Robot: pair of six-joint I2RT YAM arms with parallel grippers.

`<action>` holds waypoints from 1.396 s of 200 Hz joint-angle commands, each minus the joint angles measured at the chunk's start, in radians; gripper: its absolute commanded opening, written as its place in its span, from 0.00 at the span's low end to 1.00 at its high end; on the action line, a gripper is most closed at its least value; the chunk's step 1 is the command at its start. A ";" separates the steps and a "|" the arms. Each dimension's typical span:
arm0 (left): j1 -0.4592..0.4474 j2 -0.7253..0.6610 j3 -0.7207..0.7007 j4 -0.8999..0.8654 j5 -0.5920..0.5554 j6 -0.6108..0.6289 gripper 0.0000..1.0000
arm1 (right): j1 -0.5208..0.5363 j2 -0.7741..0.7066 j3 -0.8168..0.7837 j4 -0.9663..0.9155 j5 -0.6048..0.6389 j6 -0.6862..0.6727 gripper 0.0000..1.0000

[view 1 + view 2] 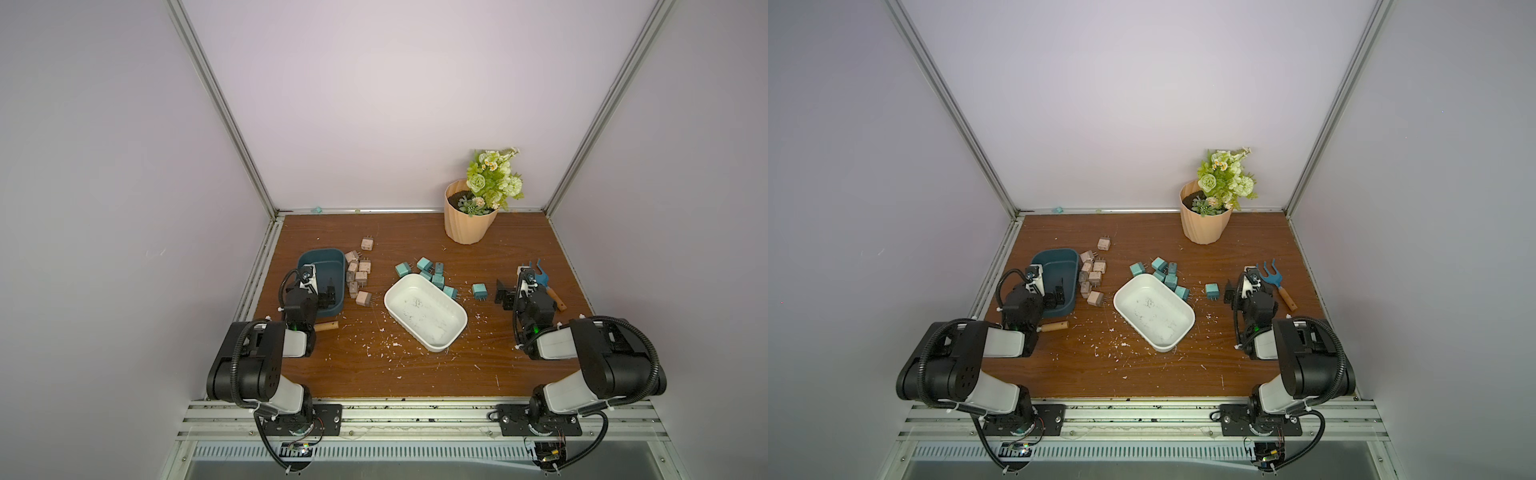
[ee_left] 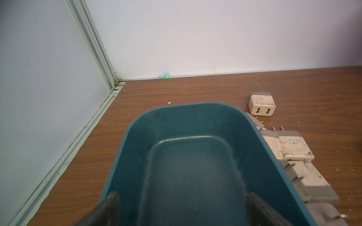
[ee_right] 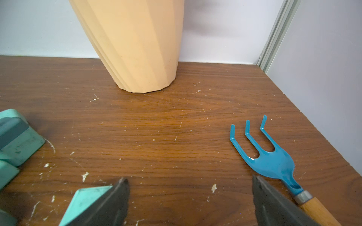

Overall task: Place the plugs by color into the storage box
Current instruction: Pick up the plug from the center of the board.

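Both top views look down from high at the front, sharing the whole brown wooden tabletop (image 1: 415, 374). Left wrist view hangs close over a dark teal plastic bin (image 2: 195, 121); right wrist, low, faces a ribbed peach flowerpot (image 3: 137, 49).

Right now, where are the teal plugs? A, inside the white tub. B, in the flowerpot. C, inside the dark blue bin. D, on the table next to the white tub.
D: the teal plugs lie on the table along the far rim of the white tub, with one a little apart from the rest; the tub itself holds only white flecks.
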 commanded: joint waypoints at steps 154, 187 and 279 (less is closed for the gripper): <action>-0.036 -0.024 0.894 -1.520 -0.060 -0.360 0.98 | 0.105 -0.161 0.641 -1.241 -0.015 0.165 0.98; -0.209 -0.047 0.904 -1.634 0.013 -0.446 0.98 | 0.177 -0.154 0.700 -1.437 -0.080 0.187 0.94; -0.500 0.028 0.953 -1.858 0.198 -0.684 1.00 | 0.183 0.176 0.915 -1.631 -0.158 0.164 0.85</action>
